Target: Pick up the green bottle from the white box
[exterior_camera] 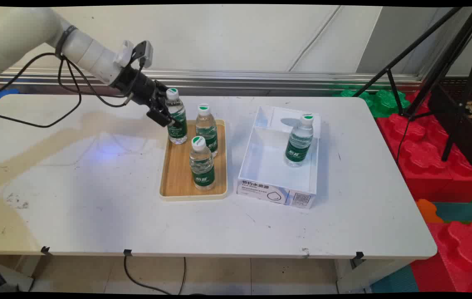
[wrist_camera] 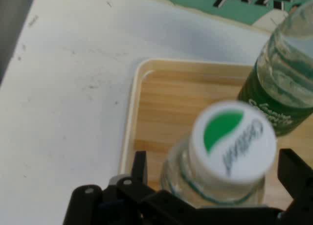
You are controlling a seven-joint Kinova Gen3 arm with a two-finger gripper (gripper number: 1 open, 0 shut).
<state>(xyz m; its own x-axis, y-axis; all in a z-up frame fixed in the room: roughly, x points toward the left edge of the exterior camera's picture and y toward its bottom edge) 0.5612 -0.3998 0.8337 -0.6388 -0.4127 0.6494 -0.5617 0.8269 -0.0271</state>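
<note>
My gripper (exterior_camera: 169, 118) reaches in from the upper left to the back-left water bottle (exterior_camera: 177, 124) on a wooden tray (exterior_camera: 176, 182). In the hand view this bottle's white cap with a green leaf (wrist_camera: 232, 142) stands between the fingers of the gripper (wrist_camera: 215, 164). The jaws are open, with a small gap to the bottle on each side. A second bottle (exterior_camera: 206, 126) stands just right of it and shows at the hand view's upper right (wrist_camera: 286, 83). A third bottle (exterior_camera: 201, 164) stands nearer the tray's front.
To the right of the tray sits a white open box (exterior_camera: 277, 195) with one more water bottle (exterior_camera: 299, 141) upright inside. Black cables hang from the arm over the table's left. A black tripod (exterior_camera: 426, 62) and red and green foam blocks (exterior_camera: 447, 166) stand beyond the right edge.
</note>
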